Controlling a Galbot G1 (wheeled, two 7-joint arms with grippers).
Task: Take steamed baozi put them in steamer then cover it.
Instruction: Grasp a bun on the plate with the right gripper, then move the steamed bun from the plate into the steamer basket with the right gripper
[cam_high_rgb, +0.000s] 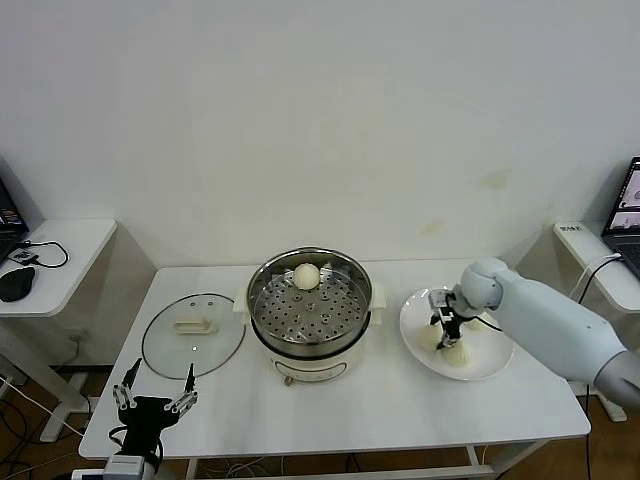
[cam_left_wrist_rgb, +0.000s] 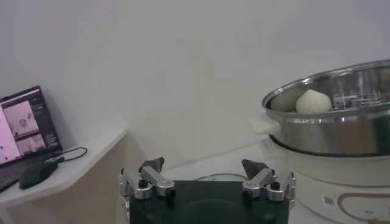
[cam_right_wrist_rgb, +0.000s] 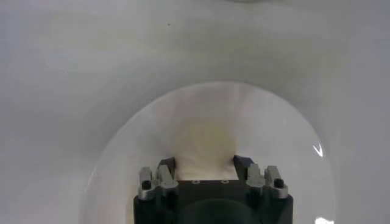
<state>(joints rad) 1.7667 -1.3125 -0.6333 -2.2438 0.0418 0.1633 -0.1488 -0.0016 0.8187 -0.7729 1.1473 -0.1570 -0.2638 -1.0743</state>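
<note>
A: Right gripper (cam_right_wrist_rgb: 204, 163) first. Down over the plate (cam_high_rgb: 492, 365), fingers drawn in against the two sides of a baozi (cam_right_wrist_rgb: 204, 143). Right wrist view shows pale dough filling the gap between the fingertips. I'd call that clamped on the bun, though it sits low and has not come off the plate as far as I can tell.

B: Agreed. In the head view the gripper stands over the nearer side of the plate, two buns under it, one at its left (cam_high_rgb: 430, 338) and one nearer the table edge (cam_high_rgb: 457, 353). Which of them is in the fingers I cannot say from up there.

A: Handling judgement: light, soft, smooth-skinned. Will dent if squeezed hard, may slide out if held loosely. Best hold is across the widest part of the dome, low enough that the fingers cup it, which looks like what we have.

B: Outward. Steamer (cam_high_rgb: 309, 302) stands mid-table, just left of the plate, uncovered, perforated tray bare except for one baozi (cam_high_rgb: 306, 276) at the far rim. Left wrist view shows the same bun over the steel wall.

A: Glass lid (cam_high_rgb: 193, 333) lies flat on the table left of the steamer, handle up.

B: Left gripper (cam_high_rgb: 154, 392) hangs at the near left table edge, fingers spread wide, holding nothing, near the lid but clear of it.

A: Judgement on progress: early. One bun in, others on the plate, covering not yet begun.
</note>
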